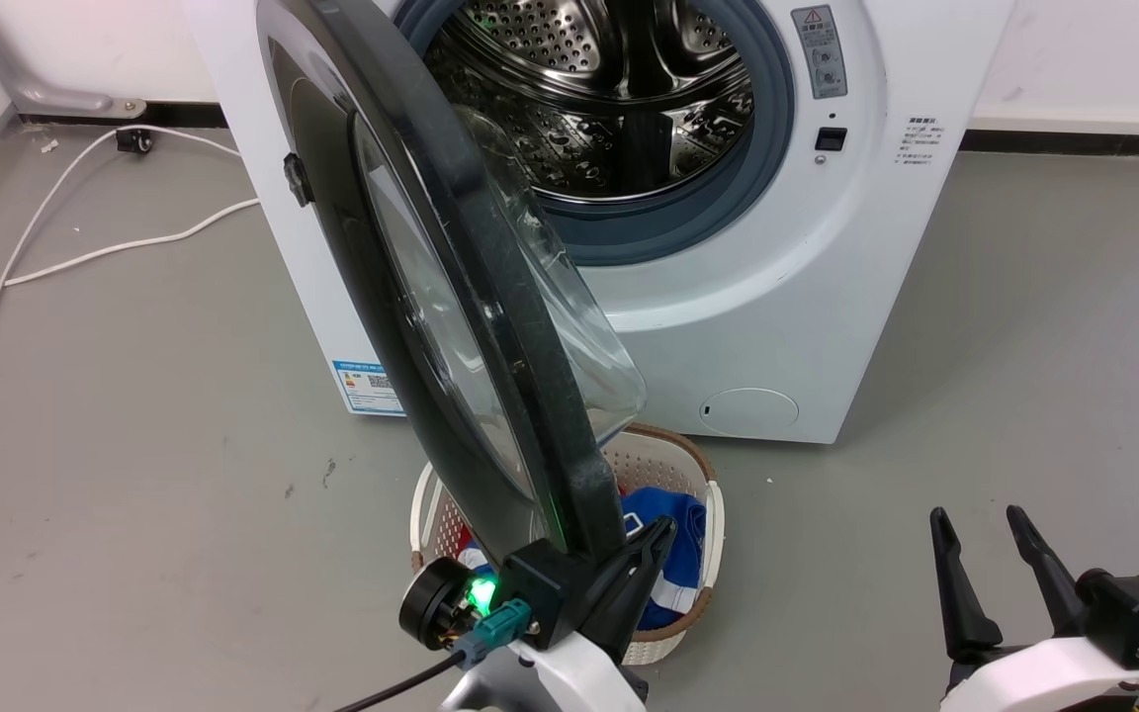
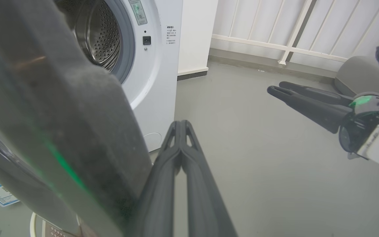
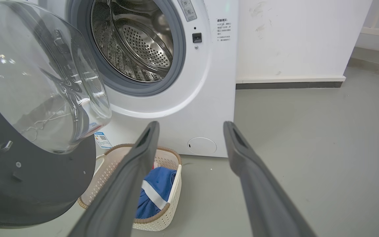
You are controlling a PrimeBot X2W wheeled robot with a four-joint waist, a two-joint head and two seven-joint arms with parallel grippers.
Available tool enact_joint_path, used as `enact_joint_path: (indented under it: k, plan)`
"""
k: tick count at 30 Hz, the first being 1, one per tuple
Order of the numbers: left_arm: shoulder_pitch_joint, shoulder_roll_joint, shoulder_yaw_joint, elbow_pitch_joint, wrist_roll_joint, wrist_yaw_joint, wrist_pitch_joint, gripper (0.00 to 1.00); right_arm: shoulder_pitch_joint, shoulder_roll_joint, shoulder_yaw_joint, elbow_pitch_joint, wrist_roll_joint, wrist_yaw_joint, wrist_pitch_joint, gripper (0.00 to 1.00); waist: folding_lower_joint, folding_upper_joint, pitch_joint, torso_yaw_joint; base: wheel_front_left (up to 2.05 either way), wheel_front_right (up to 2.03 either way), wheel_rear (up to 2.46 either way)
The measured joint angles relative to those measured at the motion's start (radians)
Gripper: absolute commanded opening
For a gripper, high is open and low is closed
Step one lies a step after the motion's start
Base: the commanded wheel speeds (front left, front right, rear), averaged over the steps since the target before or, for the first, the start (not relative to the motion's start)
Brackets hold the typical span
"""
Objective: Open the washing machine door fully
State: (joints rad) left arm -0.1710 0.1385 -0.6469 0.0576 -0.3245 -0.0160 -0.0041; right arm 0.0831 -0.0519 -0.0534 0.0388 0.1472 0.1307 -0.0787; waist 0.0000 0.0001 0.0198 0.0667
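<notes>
You're bracing the left gripper [image 2: 180,126], fingers together, against the washing machine door [image 2: 61,115] at its left; push sideways smoothly, right gripper [image 1: 977,514] idling, fingers apart.

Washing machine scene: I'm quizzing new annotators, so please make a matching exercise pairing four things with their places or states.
1 washing machine door
2 left gripper
3 right gripper
4 basket

A open, apart from the door
B swung out from the white machine
C holds blue cloth, under the door
D shut, beside the door's rim

Pairs: 1-B; 2-D; 3-A; 4-C
</notes>
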Motion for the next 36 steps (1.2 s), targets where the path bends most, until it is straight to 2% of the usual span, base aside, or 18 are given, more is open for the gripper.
enact_joint_path:
  k: [10, 18, 36]
  plan:
    - [0.014, 0.009, 0.007, -0.010, -0.015, 0.015, -0.017, 0.00, 0.000, 0.000, -0.012, 0.010, 0.012, 0.000, -0.003, 1.00, 0.0000, 0.0000, 0.003, 0.025, 0.00, 0.00, 0.00]
    - [0.040, 0.053, -0.002, -0.076, 0.009, 0.026, -0.017, 0.00, 0.000, 0.001, -0.021, 0.011, 0.016, 0.000, 0.009, 1.00, 0.0000, 0.0000, 0.006, 0.097, 0.00, 0.00, 0.00]
    - [0.131, 0.077, 0.049, -0.164, 0.003, 0.132, -0.051, 0.00, 0.002, 0.001, -0.030, 0.017, 0.023, 0.000, 0.027, 1.00, 0.0000, 0.0000, -0.010, 0.279, 0.00, 0.00, 0.00]
